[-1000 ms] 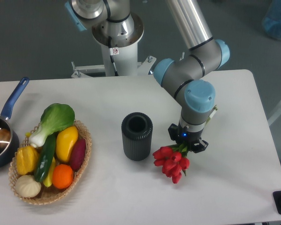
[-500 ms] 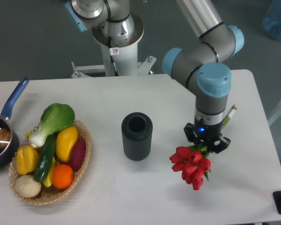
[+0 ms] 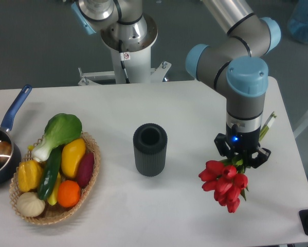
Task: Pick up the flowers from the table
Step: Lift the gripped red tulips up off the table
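Note:
The flowers (image 3: pixel 224 183), a bunch of red tulip buds with green leaves, hang in my gripper (image 3: pixel 241 156) at the right side of the white table (image 3: pixel 143 113). The pale green stem ends (image 3: pixel 267 123) stick out behind the wrist, up and to the right. The gripper is shut on the stems just behind the buds, and the buds and leaves partly hide the fingertips. The bunch is tilted, with the buds pointing down and to the left. The bunch seems lifted off the tabletop.
A dark ribbed cylindrical vase (image 3: pixel 150 149) stands upright at the table's middle, left of the flowers. A wicker basket (image 3: pixel 91 177) of colourful vegetables sits at the left. A blue-handled pot (image 3: pixel 2 149) is at the far left edge. The robot base (image 3: pixel 127 41) stands behind the table.
My gripper has carried the flowers to the right and a little toward the front, away from the vase. Nothing else has moved.

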`<action>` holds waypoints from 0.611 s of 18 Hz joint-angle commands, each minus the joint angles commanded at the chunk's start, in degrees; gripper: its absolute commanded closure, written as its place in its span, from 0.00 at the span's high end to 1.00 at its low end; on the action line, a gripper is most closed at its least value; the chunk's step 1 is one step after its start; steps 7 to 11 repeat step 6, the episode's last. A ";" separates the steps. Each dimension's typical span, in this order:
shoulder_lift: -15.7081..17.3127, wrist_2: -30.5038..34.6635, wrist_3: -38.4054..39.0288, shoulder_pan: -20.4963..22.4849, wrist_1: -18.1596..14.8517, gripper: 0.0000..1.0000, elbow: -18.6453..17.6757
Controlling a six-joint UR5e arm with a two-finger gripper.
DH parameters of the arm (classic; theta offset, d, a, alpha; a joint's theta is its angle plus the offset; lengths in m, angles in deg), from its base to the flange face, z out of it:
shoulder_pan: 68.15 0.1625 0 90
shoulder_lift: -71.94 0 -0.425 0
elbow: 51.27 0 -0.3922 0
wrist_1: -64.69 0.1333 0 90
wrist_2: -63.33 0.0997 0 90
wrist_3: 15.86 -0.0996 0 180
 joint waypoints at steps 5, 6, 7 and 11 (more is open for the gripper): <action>0.97 1.32 -0.17 0.00 -3.45 0.09 1.59; 1.14 1.24 -0.18 0.00 -3.45 0.09 1.42; 1.14 1.24 -0.18 0.00 -3.45 0.09 1.42; 1.14 1.24 -0.18 0.00 -3.45 0.09 1.42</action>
